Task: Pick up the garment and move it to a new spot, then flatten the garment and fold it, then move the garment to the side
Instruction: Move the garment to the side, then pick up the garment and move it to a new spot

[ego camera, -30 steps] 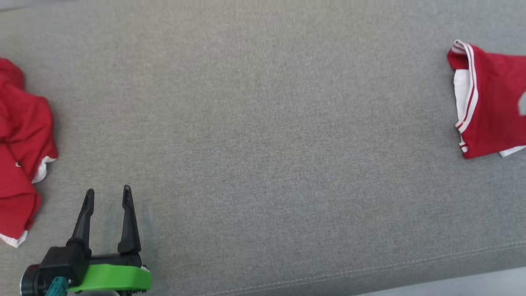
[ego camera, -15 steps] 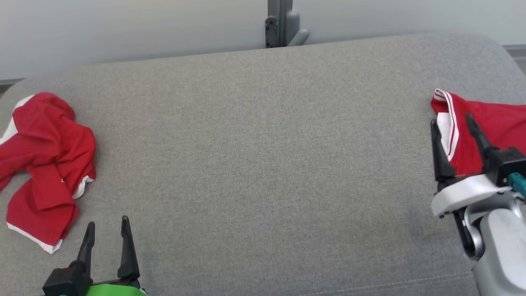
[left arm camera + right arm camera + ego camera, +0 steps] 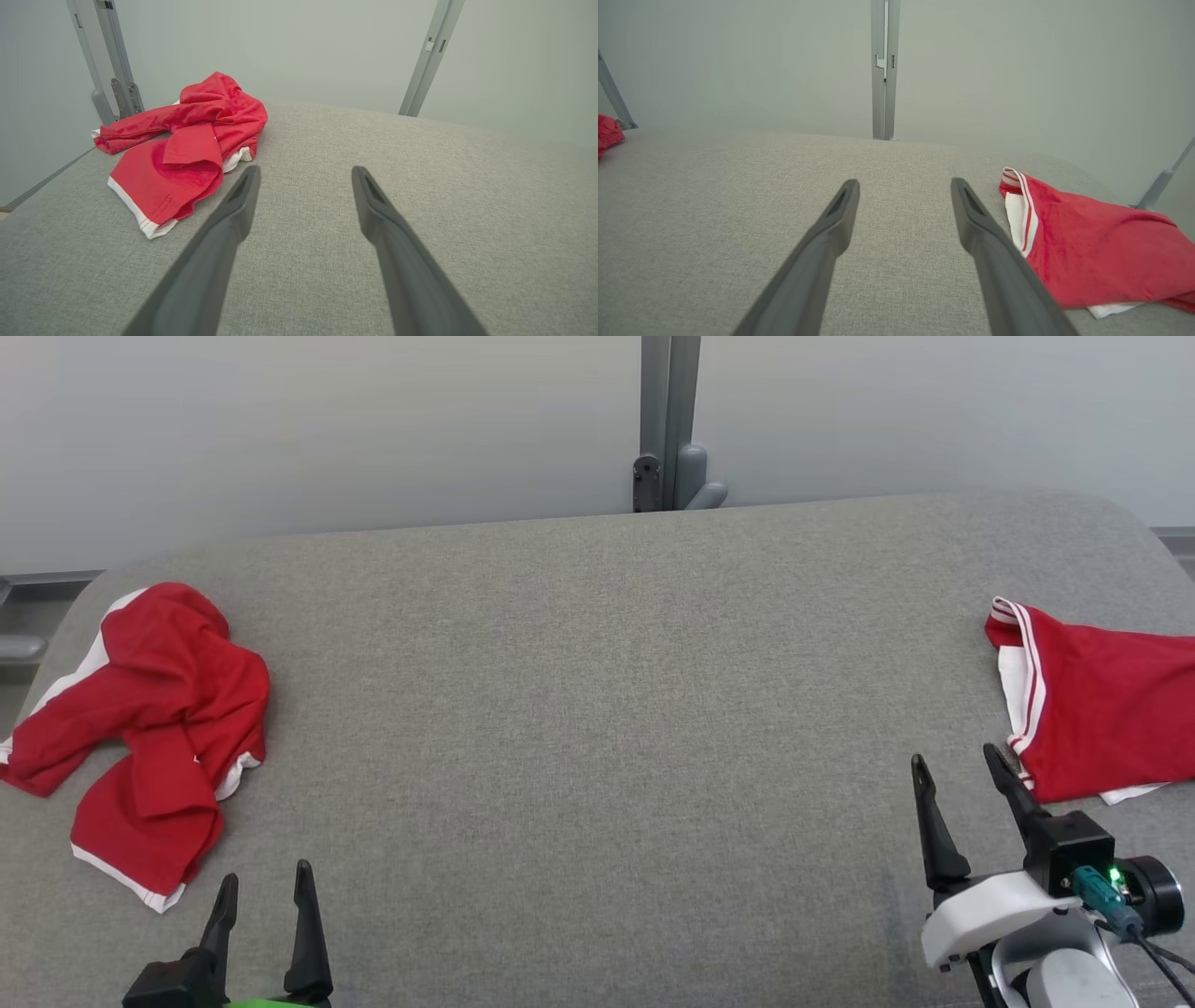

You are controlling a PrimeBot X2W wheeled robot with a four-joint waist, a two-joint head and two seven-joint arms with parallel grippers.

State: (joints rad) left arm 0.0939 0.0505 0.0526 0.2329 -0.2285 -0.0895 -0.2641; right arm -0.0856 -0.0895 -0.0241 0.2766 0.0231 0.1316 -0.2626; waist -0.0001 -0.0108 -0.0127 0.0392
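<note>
A crumpled red garment (image 3: pixel 154 728) with white trim lies at the left end of the grey cushioned surface (image 3: pixel 597 709). In the left wrist view the same garment (image 3: pixel 187 149) sits ahead and to the left of my fingers. My left gripper (image 3: pixel 265 882) is open and empty near the front edge, just right of that garment; the wrist view shows the left gripper (image 3: pixel 304 171) with bare fabric between its fingers. A folded red garment (image 3: pixel 1102 719) with white stripes rests at the far right. My right gripper (image 3: pixel 956 761) is open and empty beside its front left corner.
A pale wall with a grey metal post (image 3: pixel 667 420) stands behind the surface. The right wrist view shows the folded garment (image 3: pixel 1083 247) to the right of the right gripper (image 3: pixel 904 183) and a red scrap of the crumpled garment (image 3: pixel 607 133) at far left.
The head camera has tilted up, bringing the wall and both garments into view. My right gripper has drawn back from over the folded garment's left edge to its front corner.
</note>
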